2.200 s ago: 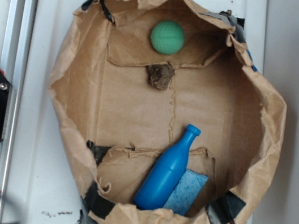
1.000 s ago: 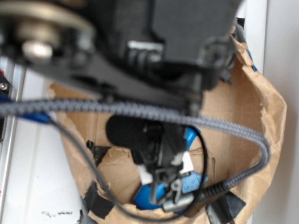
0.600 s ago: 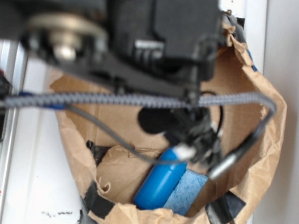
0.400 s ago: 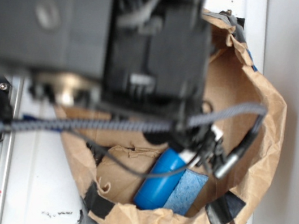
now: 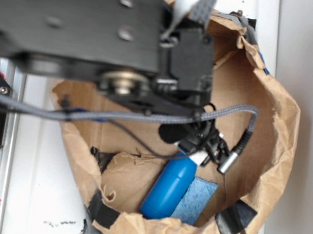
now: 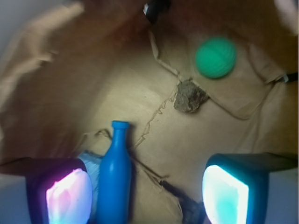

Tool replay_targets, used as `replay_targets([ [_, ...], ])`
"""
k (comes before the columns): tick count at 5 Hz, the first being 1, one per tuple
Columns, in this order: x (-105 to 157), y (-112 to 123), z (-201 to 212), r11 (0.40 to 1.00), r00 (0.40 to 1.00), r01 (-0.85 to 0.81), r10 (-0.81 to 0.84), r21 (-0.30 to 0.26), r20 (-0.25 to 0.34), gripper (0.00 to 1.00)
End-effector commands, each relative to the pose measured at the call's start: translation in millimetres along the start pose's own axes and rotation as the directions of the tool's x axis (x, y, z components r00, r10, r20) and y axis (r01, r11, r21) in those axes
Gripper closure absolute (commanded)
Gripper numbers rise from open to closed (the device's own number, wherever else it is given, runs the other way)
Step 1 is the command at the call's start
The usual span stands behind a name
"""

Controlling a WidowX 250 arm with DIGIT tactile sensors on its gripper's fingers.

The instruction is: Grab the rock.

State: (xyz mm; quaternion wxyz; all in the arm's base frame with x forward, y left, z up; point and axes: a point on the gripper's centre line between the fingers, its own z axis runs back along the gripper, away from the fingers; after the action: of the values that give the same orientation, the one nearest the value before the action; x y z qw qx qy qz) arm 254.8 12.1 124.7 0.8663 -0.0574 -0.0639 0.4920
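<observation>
The rock [image 6: 190, 97] and ball [image 6: 215, 57] are seen only from the wrist; the pincer [image 6: 148, 193] is spread wide, empty.

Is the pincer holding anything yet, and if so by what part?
Nothing is held. The pincer is open above the bag floor, with the rock lying free ahead of it, beside the green ball.

One rock [image 6: 190, 97], one green ball [image 6: 215, 57], one blue bottle [image 6: 114, 173], one blue cloth [image 5: 195, 200].

Rough brown-grey rock [image 6: 190, 96] lies on paper.
</observation>
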Motion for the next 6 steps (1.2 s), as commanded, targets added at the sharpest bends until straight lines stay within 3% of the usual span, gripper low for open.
replay_targets([
  [1,18.0,7.8,-4.8,0.998,0.997,-0.070,0.070,0.005,-0.011,0.00],
  [5,18.0,7.8,-4.8,0.998,0.997,-0.070,0.070,0.005,-0.011,0.00],
  [6,18.5,7.5,-11.2,0.983,0.982,-0.180,0.181,0.028,-0.051,0.00],
])
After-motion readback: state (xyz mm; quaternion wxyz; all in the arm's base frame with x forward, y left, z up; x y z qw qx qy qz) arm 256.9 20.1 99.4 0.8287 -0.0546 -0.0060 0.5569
